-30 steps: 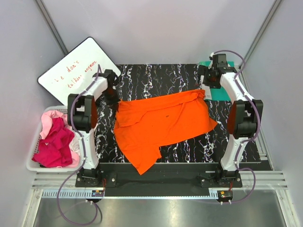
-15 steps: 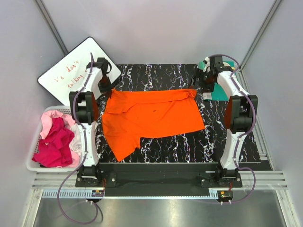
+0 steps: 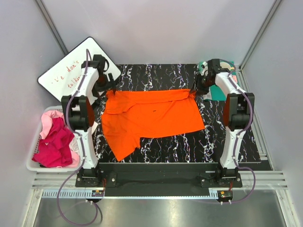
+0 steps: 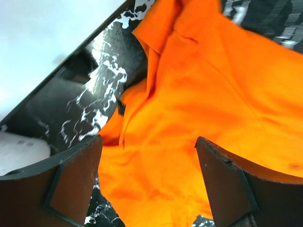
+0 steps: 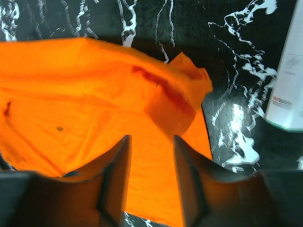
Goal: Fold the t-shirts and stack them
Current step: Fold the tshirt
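Observation:
The bright orange t-shirt [image 3: 151, 118] lies spread on the black marbled table [image 3: 156, 75], with one end trailing toward the near left. My left gripper [image 3: 110, 88] hangs over its far left corner. In the left wrist view the gripper [image 4: 148, 142] is wide open, and the orange cloth [image 4: 199, 94] lies below with nothing between the fingers. My right gripper [image 3: 198, 90] is over the far right corner. In the right wrist view its jaws [image 5: 151, 139] stand a narrow gap apart above the cloth [image 5: 94, 80]. Magenta and pale pink t-shirts [image 3: 54, 142] are heaped in the basket.
A white basket [image 3: 35, 165] stands off the table's left side. A whiteboard [image 3: 66, 71] leans at the far left behind the left arm. A teal-green mat [image 3: 220, 92] lies at the far right, and a white item [image 5: 289, 80] stands near it.
The orange t-shirt was dragged toward the far left and flattened. The left gripper has since let go and opened wide. The right gripper's jaws have narrowed over the far right corner.

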`<state>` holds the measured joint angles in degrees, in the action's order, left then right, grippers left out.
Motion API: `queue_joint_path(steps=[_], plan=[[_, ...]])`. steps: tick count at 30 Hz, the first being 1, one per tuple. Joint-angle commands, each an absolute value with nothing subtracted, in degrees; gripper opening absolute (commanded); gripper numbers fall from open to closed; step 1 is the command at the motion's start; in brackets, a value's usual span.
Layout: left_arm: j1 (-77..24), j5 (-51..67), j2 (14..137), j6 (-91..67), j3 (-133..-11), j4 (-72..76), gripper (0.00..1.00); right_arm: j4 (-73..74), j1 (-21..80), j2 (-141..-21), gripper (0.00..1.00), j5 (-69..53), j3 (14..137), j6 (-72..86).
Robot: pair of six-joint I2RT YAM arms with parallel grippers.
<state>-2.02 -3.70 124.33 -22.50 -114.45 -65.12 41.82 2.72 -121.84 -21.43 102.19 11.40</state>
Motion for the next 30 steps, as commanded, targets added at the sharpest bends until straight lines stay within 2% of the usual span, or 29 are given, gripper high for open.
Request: queue_joint_path(steps=[1,2,11,15,16,30], plan=[[-2.9,-4.57,117.69,-21.27,-112.51,-62.67,0.86,41.31,2.81,-128.13,0.39,-25.66,106.77,13.44],[-2.99,-4.48,117.69,-21.36,-112.15,-62.67,0.86,41.31,2.9,-129.1,0.33,-26.71,107.31,14.06],[-3.69,-3.69,117.6,-21.27,-109.95,-62.49,0.86,40.96,2.9,-131.92,0.36,-26.1,109.69,13.71],[-3.69,-3.69,117.95,-21.01,-109.34,-62.4,0.86,40.96,2.81,-131.84,0.1,-26.28,108.9,13.88],[-3.78,-3.69,117.86,-20.92,-109.07,-62.32,0.86,40.96,2.81,-131.66,0.0,-26.45,108.29,13.8],[-4.66,-4.39,119.44,-21.09,-104.59,-61.96,0.86,46.58,2.81,-120.94,0.0,-16.27,106.43,8.35]])
